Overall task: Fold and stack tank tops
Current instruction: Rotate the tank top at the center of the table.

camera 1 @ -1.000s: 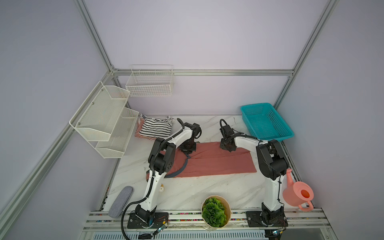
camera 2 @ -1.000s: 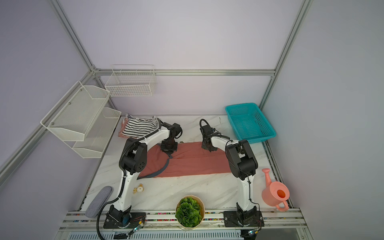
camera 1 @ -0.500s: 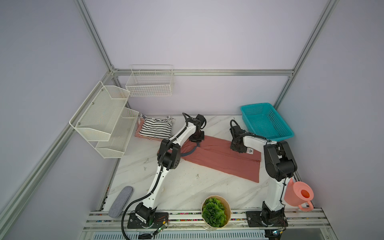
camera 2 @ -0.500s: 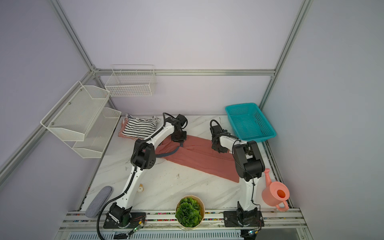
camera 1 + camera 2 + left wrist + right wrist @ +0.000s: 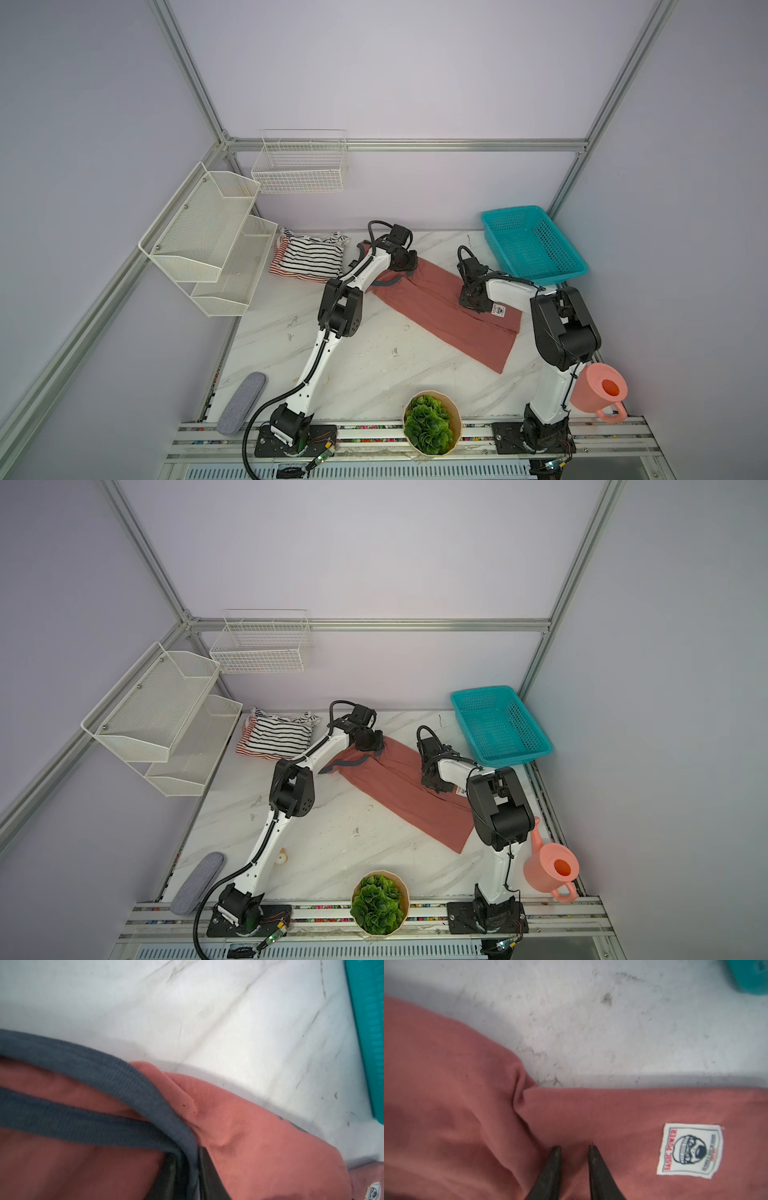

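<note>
The red top lies slantwise on the bench, strap end toward 11 o'clock and hem toward 5 o'clock. It is soft, light jersey. It droops, gathers and drags rather than keeping a shape, so I judge that a shallow pinch on one layer would slip or only raise a pucker. The ribbed navy trim is thicker and should give the firmest hold. My left claw is clamped on it at the strap end. My right claw has its tips nearly together on a pinch of cloth at the edge facing 1 o'clock, just beside the white label. Gathers run into the tips, so I judge the cloth held. The striped tops lie at 10 o'clock of the red top, and the basket at 2 o'clock.
</note>
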Controlling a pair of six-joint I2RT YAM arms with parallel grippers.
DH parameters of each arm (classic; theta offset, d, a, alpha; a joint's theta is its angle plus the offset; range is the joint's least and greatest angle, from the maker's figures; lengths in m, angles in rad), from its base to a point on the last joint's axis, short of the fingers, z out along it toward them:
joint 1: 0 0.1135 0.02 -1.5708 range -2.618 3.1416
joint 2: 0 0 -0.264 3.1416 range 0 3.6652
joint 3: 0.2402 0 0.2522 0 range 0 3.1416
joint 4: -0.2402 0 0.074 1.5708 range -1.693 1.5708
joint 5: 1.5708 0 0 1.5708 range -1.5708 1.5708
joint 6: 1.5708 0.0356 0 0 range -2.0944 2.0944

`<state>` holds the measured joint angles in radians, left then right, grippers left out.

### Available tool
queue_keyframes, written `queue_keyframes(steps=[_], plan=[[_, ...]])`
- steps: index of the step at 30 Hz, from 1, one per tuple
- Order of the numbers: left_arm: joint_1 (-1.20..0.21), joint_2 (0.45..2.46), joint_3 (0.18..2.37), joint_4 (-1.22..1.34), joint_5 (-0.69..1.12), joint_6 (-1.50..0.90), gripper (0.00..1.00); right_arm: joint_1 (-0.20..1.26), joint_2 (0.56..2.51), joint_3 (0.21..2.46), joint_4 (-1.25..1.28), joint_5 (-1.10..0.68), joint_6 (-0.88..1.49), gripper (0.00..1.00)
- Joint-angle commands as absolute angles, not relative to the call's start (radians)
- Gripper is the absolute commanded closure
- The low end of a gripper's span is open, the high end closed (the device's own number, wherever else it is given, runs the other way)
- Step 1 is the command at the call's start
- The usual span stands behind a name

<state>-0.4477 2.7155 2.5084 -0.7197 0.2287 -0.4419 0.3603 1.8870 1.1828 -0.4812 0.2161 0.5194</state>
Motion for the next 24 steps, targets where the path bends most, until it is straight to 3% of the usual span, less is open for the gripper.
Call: queue_keyframes(steps=[1, 10, 14, 16, 19, 24], plan=[[-0.419, 2.812, 2.545, -0.699, 0.267, -0.407, 0.79, 0.413, 1.916, 1.121, -0.614, 0.076, 0.548, 0.73], [-0.337, 2.811, 2.572, -0.504, 0.389, -0.414, 0.78, 0.579, 1.836, 1.062, -0.584, -0.028, 0.714, 0.65], [-0.328, 2.725, 2.541, -0.501, 0.447, -0.388, 0.73, 0.612, 1.798, 1.086, -0.584, -0.012, 0.751, 0.63], [-0.337, 2.653, 2.476, -0.499, 0.466, -0.355, 0.66, 0.612, 1.779, 1.112, -0.596, 0.012, 0.749, 0.63], [-0.359, 2.514, 2.353, -0.500, 0.450, -0.287, 0.43, 0.612, 1.765, 1.177, -0.614, 0.033, 0.734, 0.62], [-0.382, 2.379, 2.279, -0.497, 0.436, -0.279, 0.32, 0.612, 1.768, 1.282, -0.598, 0.026, 0.704, 0.62]])
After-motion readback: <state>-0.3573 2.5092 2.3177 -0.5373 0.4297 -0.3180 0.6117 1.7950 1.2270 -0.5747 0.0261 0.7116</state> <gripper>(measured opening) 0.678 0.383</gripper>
